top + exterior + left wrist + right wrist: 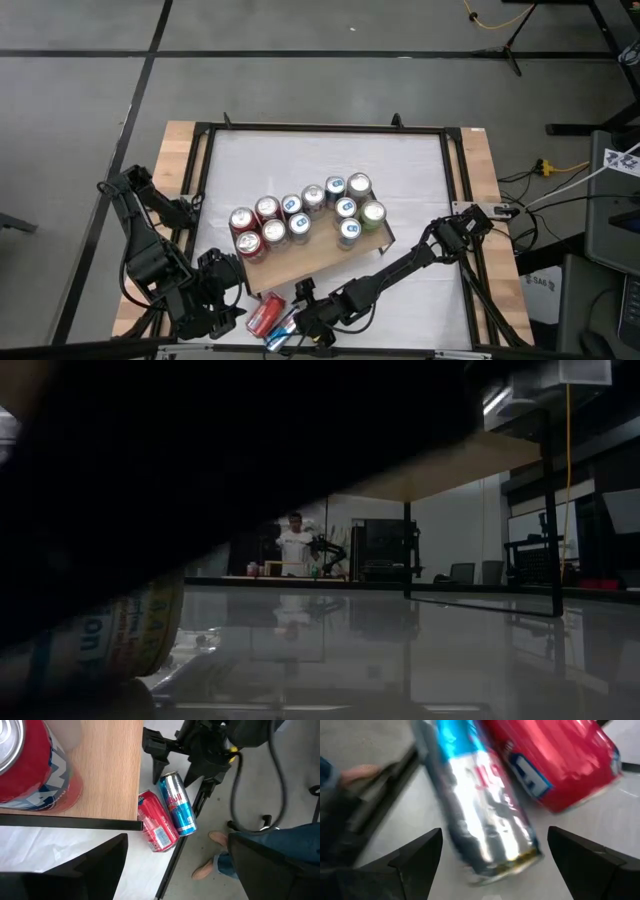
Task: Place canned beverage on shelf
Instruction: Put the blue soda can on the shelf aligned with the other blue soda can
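A slim blue-and-silver can (281, 333) and a red can (262, 313) lie on their sides on the white table near its front edge, side by side. The wooden shelf (300, 256) stands behind them with several cans upright on it. My right gripper (500, 857) is open and low over the table. Its fingers stand on either side of the blue-and-silver can (482, 815), apart from it, and the red can (555, 765) lies just beyond. My left gripper (185, 870) is open and empty by the shelf's front left corner (135, 822).
A red can (30, 765) stands on the shelf's near corner, close to my left gripper. The table's black front rim (172, 865) runs right beside the lying cans. A person's legs and shoes (220, 855) show beyond that edge. The low view shows a lying can (100, 645) and the shelf's legs (408, 550).
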Motion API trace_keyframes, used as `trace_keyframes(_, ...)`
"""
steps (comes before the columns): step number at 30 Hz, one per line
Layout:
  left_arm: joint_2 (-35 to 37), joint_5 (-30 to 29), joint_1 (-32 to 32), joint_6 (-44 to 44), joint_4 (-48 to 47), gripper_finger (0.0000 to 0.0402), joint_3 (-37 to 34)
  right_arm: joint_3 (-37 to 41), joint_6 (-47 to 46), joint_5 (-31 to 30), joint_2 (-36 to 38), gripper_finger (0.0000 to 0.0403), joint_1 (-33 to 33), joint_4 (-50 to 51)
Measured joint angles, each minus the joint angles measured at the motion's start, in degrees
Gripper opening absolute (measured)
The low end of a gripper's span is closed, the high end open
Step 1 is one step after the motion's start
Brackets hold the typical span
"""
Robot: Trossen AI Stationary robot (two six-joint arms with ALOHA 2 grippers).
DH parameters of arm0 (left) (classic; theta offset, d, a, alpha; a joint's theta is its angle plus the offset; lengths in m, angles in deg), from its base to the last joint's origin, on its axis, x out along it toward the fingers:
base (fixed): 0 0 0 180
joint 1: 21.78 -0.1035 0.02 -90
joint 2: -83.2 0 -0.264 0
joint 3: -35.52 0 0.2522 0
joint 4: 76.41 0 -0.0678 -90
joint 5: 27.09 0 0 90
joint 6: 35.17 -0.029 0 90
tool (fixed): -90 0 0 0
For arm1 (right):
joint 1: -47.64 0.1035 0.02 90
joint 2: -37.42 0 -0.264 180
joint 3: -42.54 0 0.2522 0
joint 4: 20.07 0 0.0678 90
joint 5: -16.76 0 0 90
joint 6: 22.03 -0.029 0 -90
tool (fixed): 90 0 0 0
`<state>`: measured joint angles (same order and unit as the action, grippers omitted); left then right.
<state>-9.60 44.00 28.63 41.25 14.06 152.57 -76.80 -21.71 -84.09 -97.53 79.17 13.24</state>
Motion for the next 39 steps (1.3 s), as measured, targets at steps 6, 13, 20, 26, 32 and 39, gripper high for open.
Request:
trace_keyframes(6,0.0,0.01,0.0,0.0,0.0,0.0332,0.0,0.0,0.0,-0.08,-0.22,0.0351,-0.09,-0.36)
trace_keyframes(13,0.0,0.03,-0.02,0.0,-0.02,0.0332,0.0,-0.02,0.0,0.35,-1.12,0.0319,-0.05,-0.91)
trace_keyframes(20,0.0,0.05,-0.02,0.0,-0.02,0.0332,0.0,-0.03,0.0,1.43,-1.68,0.0261,-0.05,-2.88)
trace_keyframes(26,0.0,0.05,-0.02,0.0,-0.02,0.0332,0.0,-0.03,0.0,1.43,-1.68,0.0244,-0.05,-2.97)
trace_keyframes(32,0.0,0.07,-0.02,-0.02,-0.02,0.0332,0.0,0.0,0.0,1.39,-1.24,0.0248,0.02,-2.35)
trace_keyframes(39,0.0,0.07,-0.01,-0.04,-0.02,0.0332,0.0,-3.52,-0.03,1.44,0.28,0.0246,0.0,4.87)
